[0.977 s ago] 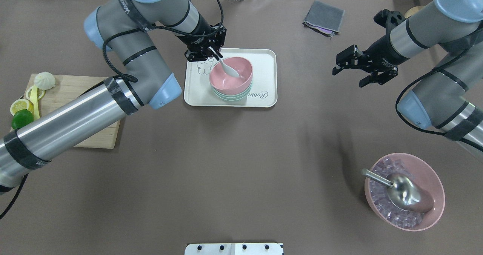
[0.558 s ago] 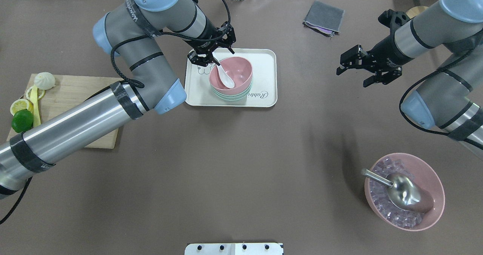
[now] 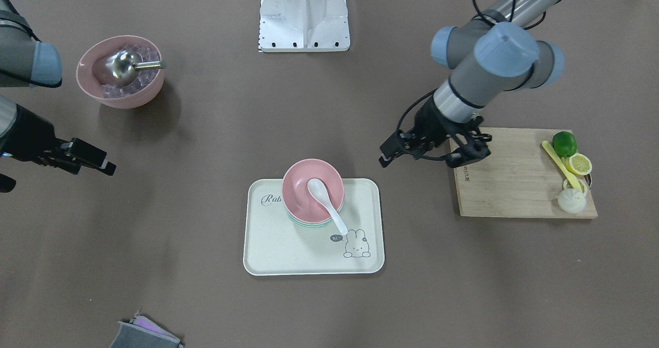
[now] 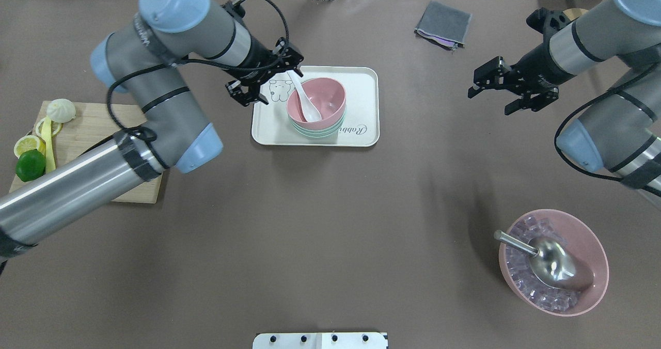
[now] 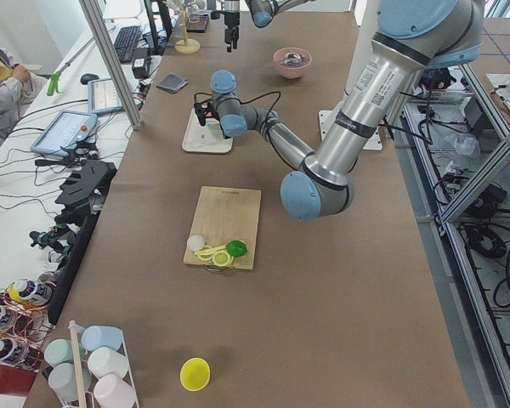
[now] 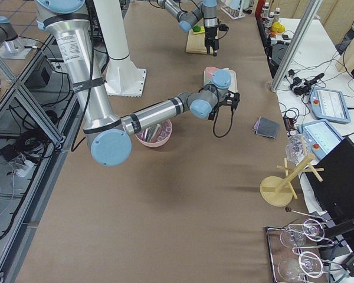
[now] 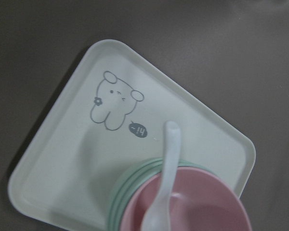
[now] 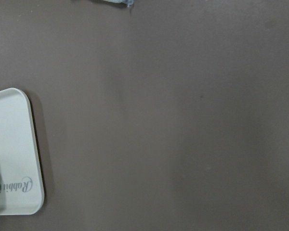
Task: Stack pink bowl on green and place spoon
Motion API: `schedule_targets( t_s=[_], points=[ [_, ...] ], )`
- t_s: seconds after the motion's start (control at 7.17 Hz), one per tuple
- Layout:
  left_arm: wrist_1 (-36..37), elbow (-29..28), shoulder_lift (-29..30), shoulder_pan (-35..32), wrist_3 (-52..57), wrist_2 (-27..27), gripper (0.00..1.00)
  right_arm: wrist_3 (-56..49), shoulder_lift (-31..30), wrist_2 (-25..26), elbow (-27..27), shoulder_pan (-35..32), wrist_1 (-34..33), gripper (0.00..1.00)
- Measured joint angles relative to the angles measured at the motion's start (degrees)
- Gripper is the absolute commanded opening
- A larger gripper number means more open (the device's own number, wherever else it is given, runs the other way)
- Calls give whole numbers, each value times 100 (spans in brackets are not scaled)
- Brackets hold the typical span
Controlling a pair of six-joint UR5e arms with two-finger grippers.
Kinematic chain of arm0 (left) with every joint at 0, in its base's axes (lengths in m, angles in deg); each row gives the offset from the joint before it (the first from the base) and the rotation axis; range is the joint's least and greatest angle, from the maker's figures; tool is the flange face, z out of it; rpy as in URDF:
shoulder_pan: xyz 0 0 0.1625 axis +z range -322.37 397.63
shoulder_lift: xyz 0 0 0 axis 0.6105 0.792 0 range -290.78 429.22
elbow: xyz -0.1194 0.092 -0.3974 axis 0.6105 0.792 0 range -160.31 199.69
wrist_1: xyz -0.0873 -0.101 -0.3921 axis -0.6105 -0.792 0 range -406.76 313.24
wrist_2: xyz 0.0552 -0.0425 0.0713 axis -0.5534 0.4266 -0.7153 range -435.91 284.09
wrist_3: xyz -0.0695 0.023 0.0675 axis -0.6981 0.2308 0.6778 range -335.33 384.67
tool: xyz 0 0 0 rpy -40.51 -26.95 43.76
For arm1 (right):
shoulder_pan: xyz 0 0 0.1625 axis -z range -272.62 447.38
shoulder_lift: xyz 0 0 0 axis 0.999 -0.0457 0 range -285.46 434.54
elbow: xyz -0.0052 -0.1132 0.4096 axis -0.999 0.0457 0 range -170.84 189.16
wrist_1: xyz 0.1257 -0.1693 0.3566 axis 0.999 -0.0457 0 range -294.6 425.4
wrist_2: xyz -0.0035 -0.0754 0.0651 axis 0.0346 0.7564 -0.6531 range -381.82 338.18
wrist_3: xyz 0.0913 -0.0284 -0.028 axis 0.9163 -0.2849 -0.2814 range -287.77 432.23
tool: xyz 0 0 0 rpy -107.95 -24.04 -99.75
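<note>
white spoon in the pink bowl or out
In: white spoon lies inside pink bowl, handle over the rim; left claw is clear.

Centre of the overhead view: pink bowl [image 4: 330,93], pale green bowls [image 4: 315,130] beneath it, white spoon [image 4: 311,112], cream tray [image 4: 361,88] printed with a grey-outlined rabbit [image 4: 279,88] and grey script, dark brown table [image 4: 330,209]; lower right, second pink bowl [image 4: 594,240] with silver scoop [image 4: 555,264].

On the tray [image 4: 361,98], matt cream plastic, the pink bowl [image 4: 325,93] and the green bowls [image 4: 316,131] under it look like smooth, satin plastic; the white spoon [image 7: 167,168] is glossy. Well apart from the tray: a wood-grain board [image 3: 509,183], a shiny metal scoop [image 4: 552,266]. The table [image 4: 330,209] is matt brown.
</note>
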Motion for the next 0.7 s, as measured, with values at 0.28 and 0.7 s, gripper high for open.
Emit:
schedule_targets(
  t_s=[0.28, 0.7],
  points=[
    [0, 407, -1293, -836, 1938, 558, 98, -1603, -600, -145, 162, -781, -44, 100],
    [32, 481, -2777, -2173, 5342, 906, 98, -4176, -1063, 160, 611, -1684, -551, 100]
  ],
)
